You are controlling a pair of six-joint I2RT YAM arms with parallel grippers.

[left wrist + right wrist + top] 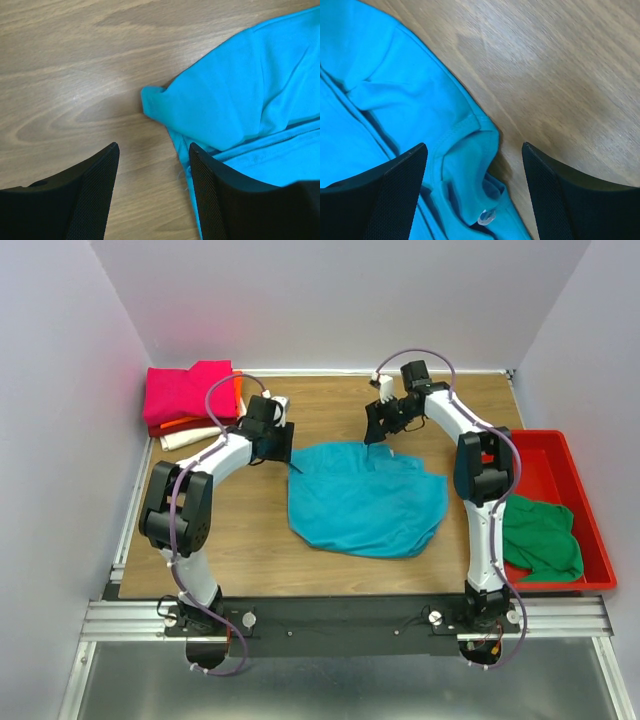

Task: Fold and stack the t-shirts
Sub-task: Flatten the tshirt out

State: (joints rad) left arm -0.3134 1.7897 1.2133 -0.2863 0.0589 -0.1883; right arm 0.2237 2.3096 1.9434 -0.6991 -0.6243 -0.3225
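Note:
A teal t-shirt (365,500) lies crumpled in the middle of the table. My left gripper (290,455) is open just above the shirt's far left corner; the left wrist view shows that corner (240,95) beside the right finger (205,185), with bare wood between the jaws. My right gripper (374,438) is open over the shirt's far edge; the right wrist view shows the neck band (465,150) and a small white label (486,216) between its jaws. A green t-shirt (540,537) lies in the red tray. Folded magenta (188,390), orange (190,423) and cream (190,437) shirts are stacked at the far left.
The red plastic tray (570,465) stands along the right edge of the table. White walls close in the left, back and right sides. Bare wood (240,530) lies left of the teal shirt.

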